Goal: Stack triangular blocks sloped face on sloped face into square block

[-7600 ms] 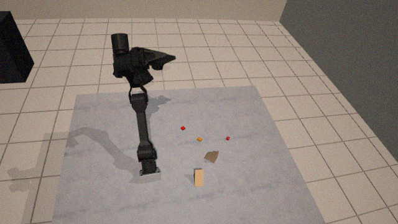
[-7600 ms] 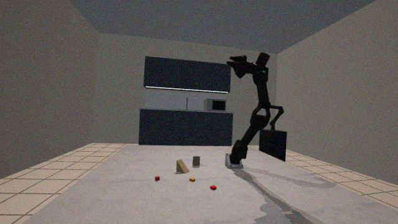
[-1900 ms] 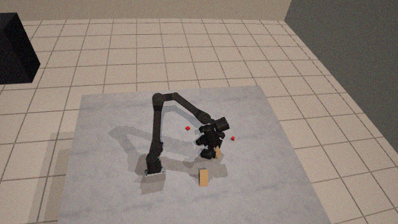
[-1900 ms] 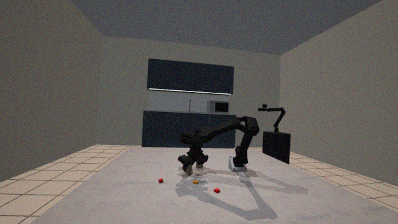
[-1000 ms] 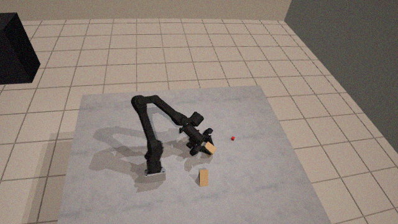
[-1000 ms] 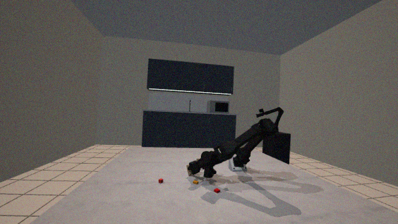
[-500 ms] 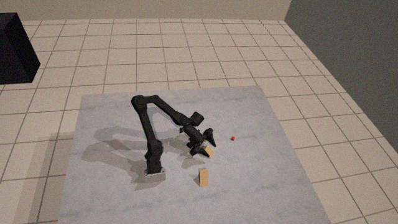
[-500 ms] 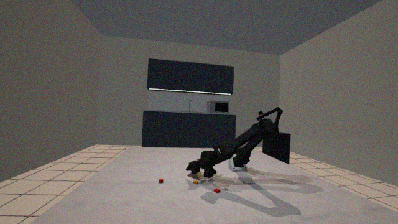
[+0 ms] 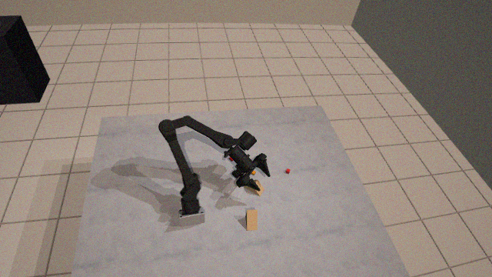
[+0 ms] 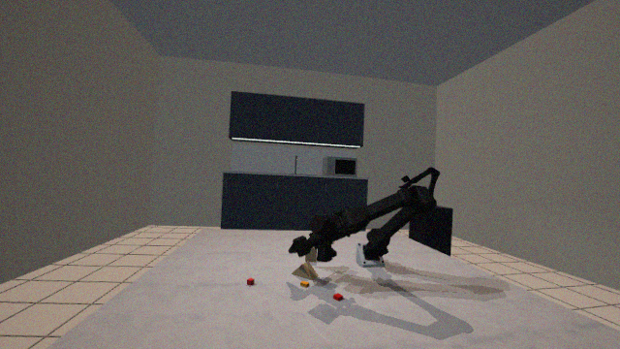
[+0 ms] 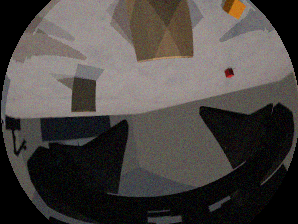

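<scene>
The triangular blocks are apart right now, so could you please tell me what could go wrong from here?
1. The open hand hangs low over the nearer triangular block, lying apart from the other block; lifting off carelessly could nudge it.
2. Small red cubes and an orange cube lie close by; a sweep could knock them.
3. A regrasp may shove the other block.

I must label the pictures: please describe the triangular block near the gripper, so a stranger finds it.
Follow the black arm to its open gripper over the grey table. The tan block lies just beneath. Unlike the other tan block, nearer the arm's base, this one sits askew.
</scene>
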Robot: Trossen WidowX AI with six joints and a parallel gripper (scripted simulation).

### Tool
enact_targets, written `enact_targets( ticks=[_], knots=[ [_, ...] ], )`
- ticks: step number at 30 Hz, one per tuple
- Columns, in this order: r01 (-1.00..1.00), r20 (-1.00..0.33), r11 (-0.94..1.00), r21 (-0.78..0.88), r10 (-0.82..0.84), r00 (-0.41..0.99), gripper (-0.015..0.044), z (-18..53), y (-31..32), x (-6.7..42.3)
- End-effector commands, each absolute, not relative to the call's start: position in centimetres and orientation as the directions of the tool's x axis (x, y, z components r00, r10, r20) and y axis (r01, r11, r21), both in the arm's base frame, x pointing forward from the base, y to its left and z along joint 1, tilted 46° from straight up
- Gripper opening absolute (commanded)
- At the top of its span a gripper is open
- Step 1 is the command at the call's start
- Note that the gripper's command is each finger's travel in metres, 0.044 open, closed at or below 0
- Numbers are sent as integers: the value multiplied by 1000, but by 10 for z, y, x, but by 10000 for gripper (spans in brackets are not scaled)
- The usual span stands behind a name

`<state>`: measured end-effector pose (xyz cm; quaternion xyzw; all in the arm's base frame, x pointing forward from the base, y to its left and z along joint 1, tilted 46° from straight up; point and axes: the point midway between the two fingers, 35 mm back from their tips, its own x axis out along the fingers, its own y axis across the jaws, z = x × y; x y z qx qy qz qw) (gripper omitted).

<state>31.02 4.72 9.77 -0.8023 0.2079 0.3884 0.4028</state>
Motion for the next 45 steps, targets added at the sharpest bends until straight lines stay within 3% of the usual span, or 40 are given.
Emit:
enact_targets(
  ticks=[1,7,14,19,25,35,45],
  knots=[
    [-632,-767,-582,-511,-24,641,440,137,16,313],
    [-661,-762,-521,-541,-28,646,440,135,18,314],
    [-781,-782,85,-619,28,623,440,140,36,300],
    [-702,-795,519,-488,67,602,440,143,49,288],
    [-428,-811,886,-180,112,574,440,146,62,274],
    [0,-827,982,189,159,539,440,150,76,256],
    [446,-841,773,451,200,503,440,153,87,238]
  ],
)
